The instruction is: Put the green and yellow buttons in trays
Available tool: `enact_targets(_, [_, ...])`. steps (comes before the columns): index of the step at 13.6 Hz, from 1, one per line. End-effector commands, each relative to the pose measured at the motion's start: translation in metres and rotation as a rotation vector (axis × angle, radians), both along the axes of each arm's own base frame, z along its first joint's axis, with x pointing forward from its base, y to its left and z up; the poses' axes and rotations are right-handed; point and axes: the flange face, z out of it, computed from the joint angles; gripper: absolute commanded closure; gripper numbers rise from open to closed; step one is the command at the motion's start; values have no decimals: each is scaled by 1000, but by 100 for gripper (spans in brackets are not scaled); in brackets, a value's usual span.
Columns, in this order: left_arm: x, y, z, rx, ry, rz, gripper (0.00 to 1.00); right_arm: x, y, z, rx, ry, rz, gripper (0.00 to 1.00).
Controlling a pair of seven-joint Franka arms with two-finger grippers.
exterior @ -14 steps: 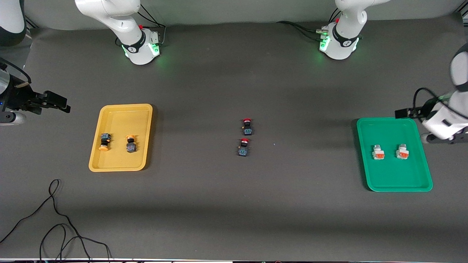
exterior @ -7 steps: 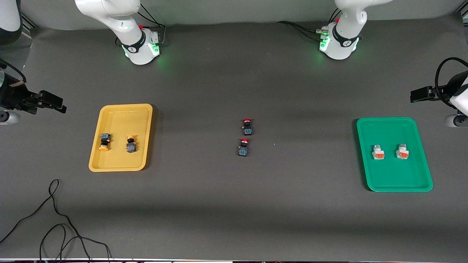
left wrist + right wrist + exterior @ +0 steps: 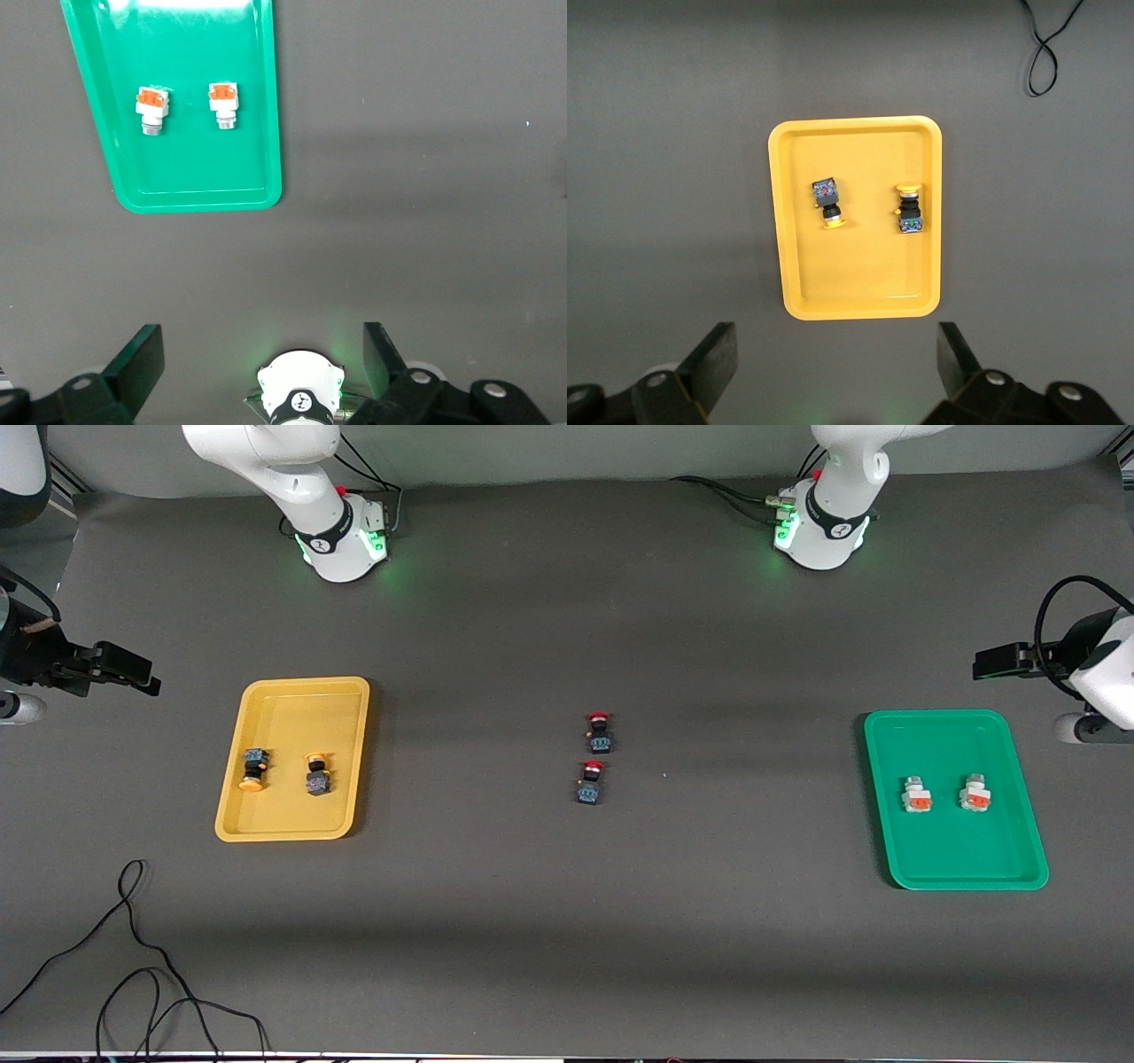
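The desk (image 3: 567, 921) carries both trays. The yellow tray (image 3: 266, 824), toward the right arm's end, holds both yellow-capped buttons (image 3: 253, 768); the green tray (image 3: 939, 868), toward the left arm's end, holds both white buttons (image 3: 916, 794), so sorting is judged complete. The left gripper (image 3: 261, 359) and right gripper (image 3: 837, 359) are raised, fingers spread wide, empty.

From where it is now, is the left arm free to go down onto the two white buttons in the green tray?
Probably yes. The left gripper hangs open over the table beside the green tray; the two white buttons lie apart, uncovered.
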Motion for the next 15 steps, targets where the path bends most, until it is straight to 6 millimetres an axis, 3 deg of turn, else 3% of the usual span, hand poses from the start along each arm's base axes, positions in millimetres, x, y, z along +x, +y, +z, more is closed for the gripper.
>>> enact_targets(1, [0, -7, 6, -9, 5, -15, 0, 0, -1, 7, -21, 4, -20, 0])
enact_targets(3, [0, -11, 12, -8, -22, -21, 0, 0, -1, 6, -21, 5, -22, 0])
enact_targets(5, [-1, -36, 16, 22, -40, -59, 1, 0, -1, 8, -21, 2, -26, 0])
enact_targets(15, [-12, -45, 4, -27, -269, -131, 0, 0, -2, 6, -21, 5, -22, 0])
